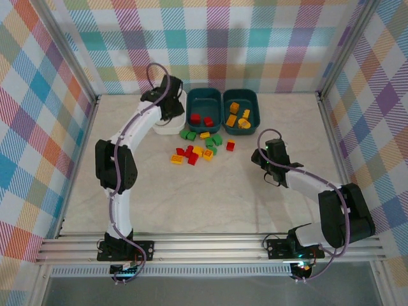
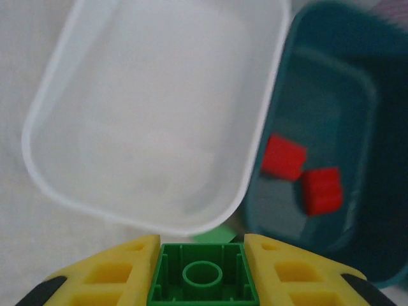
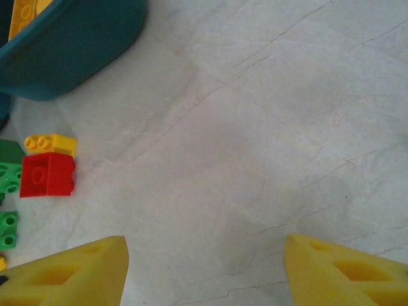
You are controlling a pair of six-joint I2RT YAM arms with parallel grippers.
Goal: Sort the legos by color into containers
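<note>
Above the tabletop, the left claw is pinching a green lego over the white tub for dropping; the right claw is gaping, empty.

Pale, faintly veined table carrying three tubs and a scatter of loose bricks.

Straight ahead of the left gripper's jaws sits the white tub. The first teal tub is just beside it on the right, and the second teal tub stands next along the same row. The loose bricks lie on the bare top between the two sets of jaws, near the tubs. Ahead and left of the right gripper's jaws lies a red brick. A yellow brick touches its far side and green bricks lie further left. Between and directly ahead of those jaws is bare surface.
</note>
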